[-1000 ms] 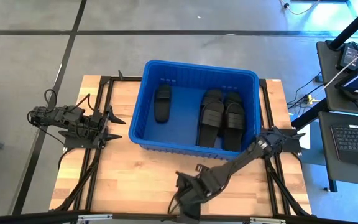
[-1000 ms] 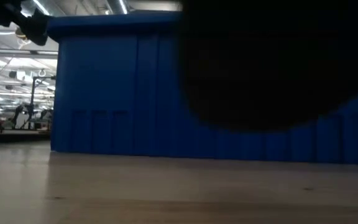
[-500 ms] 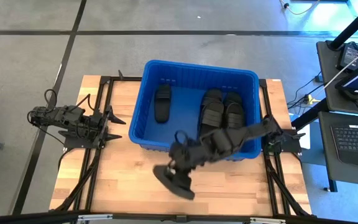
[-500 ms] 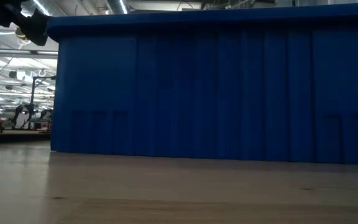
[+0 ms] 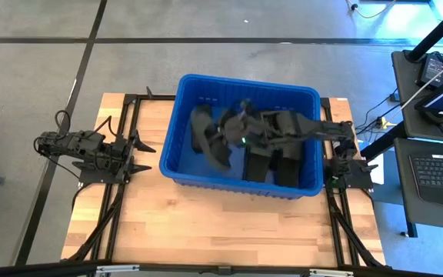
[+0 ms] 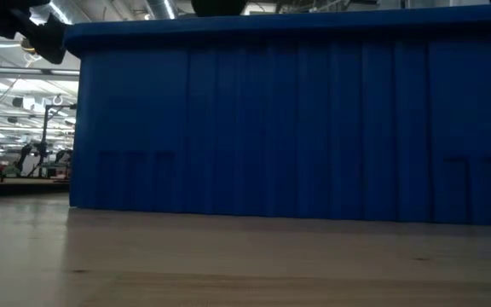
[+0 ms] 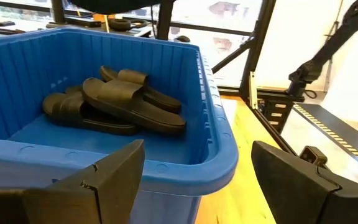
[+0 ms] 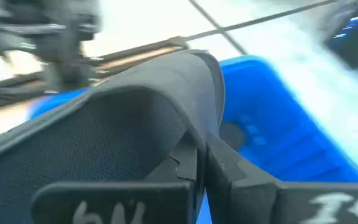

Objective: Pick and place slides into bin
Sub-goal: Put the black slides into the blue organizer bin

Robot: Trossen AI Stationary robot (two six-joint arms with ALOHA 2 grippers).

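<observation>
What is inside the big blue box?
Black slides lie piled on the floor of the bin. The right gripper holds another slide above them; it and its arm hide part of the pile, so no count.

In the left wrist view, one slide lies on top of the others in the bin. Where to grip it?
Probably pinch the top slide across its sole, from straight above: propped on the others, its long edges stand free, and the bin walls block sideways approaches.
</observation>
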